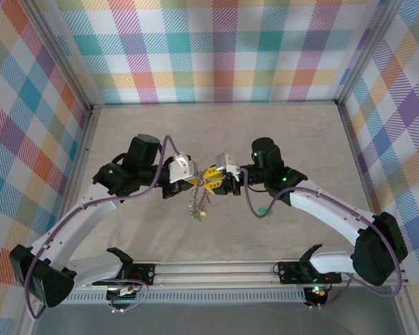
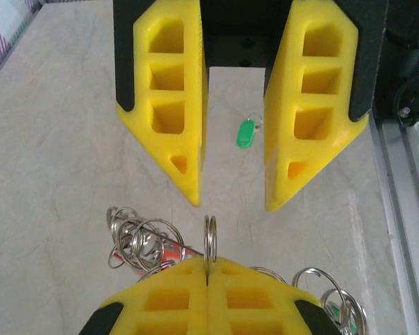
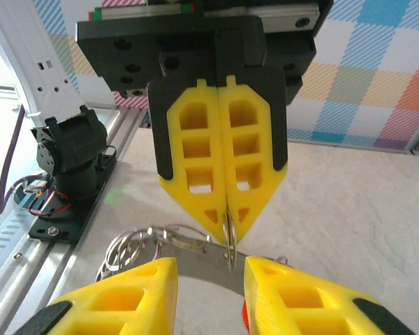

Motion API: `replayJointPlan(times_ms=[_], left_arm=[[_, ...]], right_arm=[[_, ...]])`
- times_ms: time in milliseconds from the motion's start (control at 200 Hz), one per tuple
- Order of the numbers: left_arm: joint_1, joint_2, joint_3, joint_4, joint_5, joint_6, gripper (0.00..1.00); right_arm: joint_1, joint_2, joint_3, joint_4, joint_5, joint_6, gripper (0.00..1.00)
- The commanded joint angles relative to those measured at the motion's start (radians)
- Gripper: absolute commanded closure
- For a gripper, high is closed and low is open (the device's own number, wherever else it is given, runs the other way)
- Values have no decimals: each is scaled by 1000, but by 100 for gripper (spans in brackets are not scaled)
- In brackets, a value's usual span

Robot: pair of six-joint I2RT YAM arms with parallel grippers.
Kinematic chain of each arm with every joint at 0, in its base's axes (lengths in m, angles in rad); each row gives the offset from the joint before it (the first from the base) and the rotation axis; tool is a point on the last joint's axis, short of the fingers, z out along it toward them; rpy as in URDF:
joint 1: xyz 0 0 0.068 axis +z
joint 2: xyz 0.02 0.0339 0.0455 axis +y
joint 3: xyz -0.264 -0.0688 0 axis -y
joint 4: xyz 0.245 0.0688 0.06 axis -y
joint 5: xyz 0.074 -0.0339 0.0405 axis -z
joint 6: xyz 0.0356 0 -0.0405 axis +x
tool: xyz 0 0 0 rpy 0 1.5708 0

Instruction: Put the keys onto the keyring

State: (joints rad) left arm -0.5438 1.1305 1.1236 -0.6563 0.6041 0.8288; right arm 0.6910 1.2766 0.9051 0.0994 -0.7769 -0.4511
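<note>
My left gripper is shut on a small split ring, held edge-on above the table. A bunch of keys and silver rings dangles beneath it, with a red tag showing among them. A curved grey band, seemingly the keyring, runs behind the held ring. My right gripper faces the left one, open, its fingertips on either side of the split ring and not touching it. One green-tagged key lies loose on the table.
The beige tabletop is walled by plaid panels. An aluminium rail with the arm bases runs along the near edge. The left arm's base mount stands close by in the right wrist view.
</note>
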Motion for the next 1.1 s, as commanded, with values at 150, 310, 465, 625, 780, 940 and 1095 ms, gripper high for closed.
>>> replayJointPlan(times_ms=[150,310,465,625,780,940,1095], left_arm=[[-13,29,84,-104,-6,49,100],[-14,43,93,-116,10,58,100],[-16,75,125,-157,18,64,100],[-17,94,145,-179,31,68,100],[-17,98,154,-186,31,69,100],[-18,85,147,-178,29,68,99],[-16,19,62,-96,27,49,85]], right_arm=[[39,20,20,-18,34,-44,67],[51,31,23,-17,58,-55,70],[63,40,25,-16,70,-57,75],[74,56,29,-22,76,-63,79],[82,70,37,-28,73,-64,94],[82,60,2,62,69,-13,100],[77,40,-70,253,54,101,100]])
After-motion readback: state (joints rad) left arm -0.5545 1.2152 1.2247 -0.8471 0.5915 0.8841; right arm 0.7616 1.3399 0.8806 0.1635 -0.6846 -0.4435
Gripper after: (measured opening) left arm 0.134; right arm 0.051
